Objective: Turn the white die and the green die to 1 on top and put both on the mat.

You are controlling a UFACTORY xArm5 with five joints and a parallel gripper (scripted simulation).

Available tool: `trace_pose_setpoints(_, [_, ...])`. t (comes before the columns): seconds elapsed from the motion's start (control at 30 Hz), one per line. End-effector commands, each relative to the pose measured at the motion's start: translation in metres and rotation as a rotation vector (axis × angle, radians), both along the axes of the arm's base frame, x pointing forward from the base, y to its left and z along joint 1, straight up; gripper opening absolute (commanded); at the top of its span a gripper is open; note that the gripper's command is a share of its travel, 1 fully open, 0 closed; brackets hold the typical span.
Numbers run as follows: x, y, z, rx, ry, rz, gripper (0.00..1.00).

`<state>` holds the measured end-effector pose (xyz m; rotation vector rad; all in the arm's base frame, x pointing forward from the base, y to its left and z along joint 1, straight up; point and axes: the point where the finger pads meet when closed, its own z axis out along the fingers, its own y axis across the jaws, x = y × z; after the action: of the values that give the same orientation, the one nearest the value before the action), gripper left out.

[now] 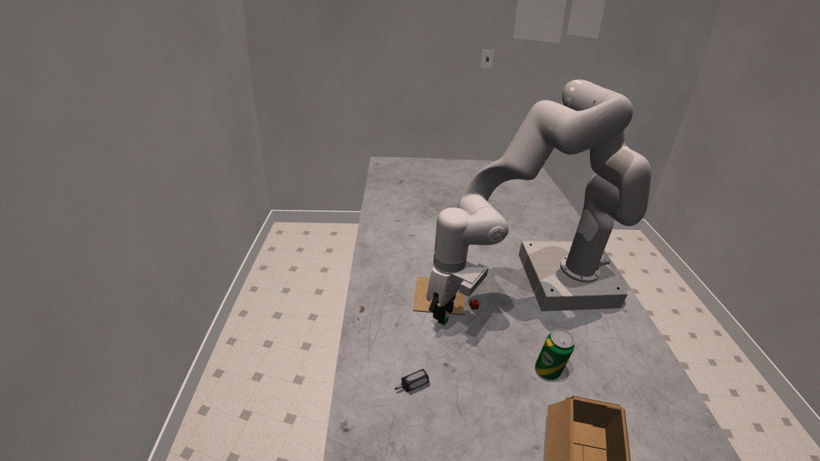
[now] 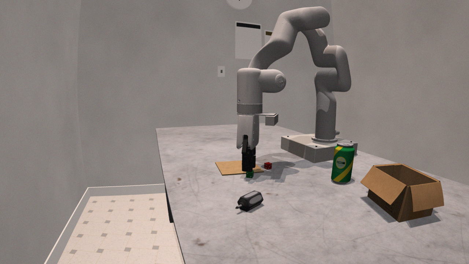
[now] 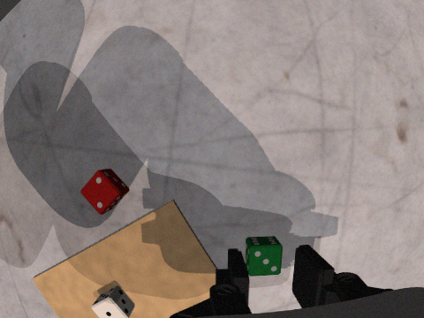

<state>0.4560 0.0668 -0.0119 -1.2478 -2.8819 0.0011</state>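
Centring the open, empty gripper (image 1: pixel 441 316) (image 2: pixel 248 170) (image 3: pixel 267 270) on the green die (image 1: pixel 445 319) (image 2: pixel 250 175) (image 3: pixel 264 261), lower right of the wrist view; then closing squarely.

The upright can (image 1: pixel 554 354) stands near the open cardboard box (image 1: pixel 558 429).

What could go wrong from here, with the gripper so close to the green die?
First, the fingers stand apart on both sides of the green die; if the gripper closes off-centre, it might push or twist the die.

Second, the green die shows 3 on top and lies beside the mat, so simply sliding it over would probably leave the wrong number up.
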Motion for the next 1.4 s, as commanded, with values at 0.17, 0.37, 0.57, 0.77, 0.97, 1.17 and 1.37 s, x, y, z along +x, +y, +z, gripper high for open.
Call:
trace_pose_setpoints(0.17, [0.001,0.000,0.001,0.001,-0.004,0.000,0.36])
trace_pose_setpoints(0.37, [0.001,0.000,0.001,0.001,-0.004,0.000,0.36])
trace_pose_setpoints(0.57, [0.001,0.000,-0.001,0.001,-0.004,0.000,0.36])
trace_pose_setpoints(0.77, [0.001,0.000,-0.006,0.001,-0.004,0.000,0.36])
trace_pose_setpoints(0.97, [0.001,0.000,-0.014,0.001,-0.004,0.000,0.36])
trace_pose_setpoints(1.17, [0.001,0.000,-0.020,0.001,-0.004,0.000,0.36])
trace_pose_setpoints(1.37, [0.001,0.000,-0.022,0.001,-0.004,0.000,0.36])
